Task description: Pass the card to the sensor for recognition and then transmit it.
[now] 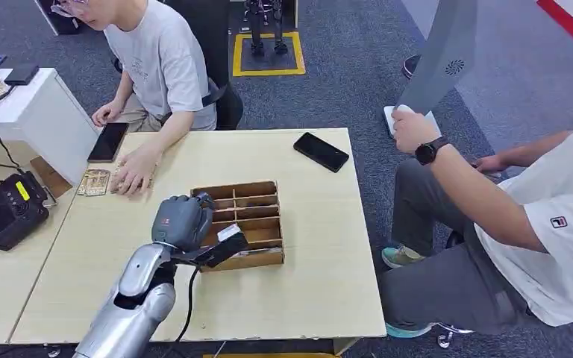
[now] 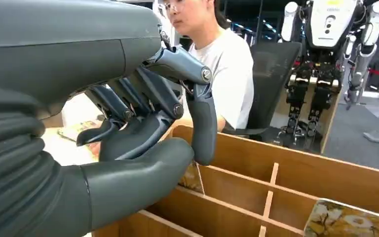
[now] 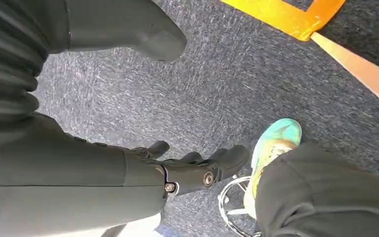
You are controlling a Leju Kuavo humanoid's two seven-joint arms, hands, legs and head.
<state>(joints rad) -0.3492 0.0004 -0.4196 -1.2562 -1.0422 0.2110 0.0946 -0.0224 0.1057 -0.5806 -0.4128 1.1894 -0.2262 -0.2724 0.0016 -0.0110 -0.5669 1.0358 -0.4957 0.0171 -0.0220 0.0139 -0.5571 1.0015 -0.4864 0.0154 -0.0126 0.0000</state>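
My left hand hovers over the left side of the wooden divided box in the middle of the table. In the left wrist view this hand has its fingers curled down towards the thumb above the box. A patterned card stands just below the thumb tip; whether it is pinched I cannot tell. Another floral card lies in a nearer compartment. The black sensor unit sits on the table to the left. My right hand hangs over the carpet, holding nothing, fingers apart.
A seated person rests a hand on loose cards at the table's far left. Two black phones lie on the table. Another person sits close at the right, with a shoe near my right hand.
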